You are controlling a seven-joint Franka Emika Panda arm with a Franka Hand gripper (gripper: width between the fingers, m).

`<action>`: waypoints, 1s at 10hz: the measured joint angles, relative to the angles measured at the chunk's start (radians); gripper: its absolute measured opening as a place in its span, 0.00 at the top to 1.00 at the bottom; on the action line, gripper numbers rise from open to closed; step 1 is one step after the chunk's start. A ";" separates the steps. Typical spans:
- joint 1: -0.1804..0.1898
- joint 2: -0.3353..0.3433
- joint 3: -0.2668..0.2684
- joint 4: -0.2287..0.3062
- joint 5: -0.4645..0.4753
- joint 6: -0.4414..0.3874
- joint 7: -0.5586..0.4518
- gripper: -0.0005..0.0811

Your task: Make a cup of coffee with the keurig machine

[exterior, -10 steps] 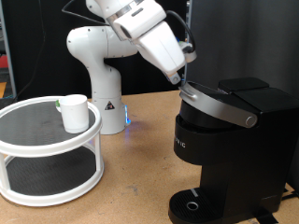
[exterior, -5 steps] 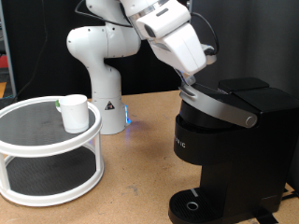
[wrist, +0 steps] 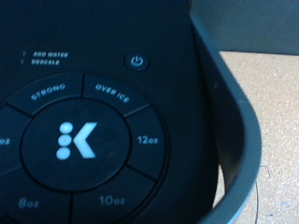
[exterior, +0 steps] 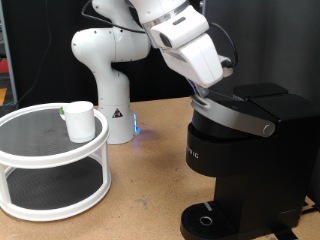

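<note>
The black keurig machine (exterior: 248, 160) stands at the exterior view's right with its silver-grey handle (exterior: 236, 114) tilted up. My gripper (exterior: 208, 91) hangs just above the handle's front end and the machine's top. No fingers show in the wrist view, which is filled by the round button panel (wrist: 75, 140) with the K button, the power button (wrist: 137, 62) and the grey handle rim (wrist: 235, 131). The white cup (exterior: 80, 120) stands upright on the top tier of a white round rack (exterior: 40, 152) at the exterior view's left, far from the gripper. Nothing shows between the fingers.
The white robot base (exterior: 105, 75) stands behind, between the rack and the machine. The small green-topped thing (exterior: 62, 111) at the cup's side is its handle. The machine's drip tray (exterior: 205, 220) has nothing on it. The brown tabletop (exterior: 145, 185) lies between the rack and the machine.
The hand has moved towards the exterior view's right, from over the handle's front tip to above the machine's top. The cup and the machine have not moved.
</note>
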 joint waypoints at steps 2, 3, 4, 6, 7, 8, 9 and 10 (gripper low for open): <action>0.000 -0.002 0.004 -0.020 -0.034 0.031 0.000 0.99; 0.000 -0.002 0.007 -0.028 -0.050 0.044 0.000 0.99; 0.000 -0.002 0.010 -0.045 -0.066 0.060 0.000 0.99; 0.000 -0.001 0.018 -0.082 -0.101 0.111 0.011 0.99; 0.000 0.005 0.025 -0.103 -0.121 0.135 0.023 0.99; 0.000 0.008 0.028 -0.108 -0.125 0.155 0.027 0.99; 0.000 0.008 0.028 -0.108 -0.125 0.155 0.029 0.99; 0.000 0.008 0.028 -0.109 -0.125 0.155 0.029 0.99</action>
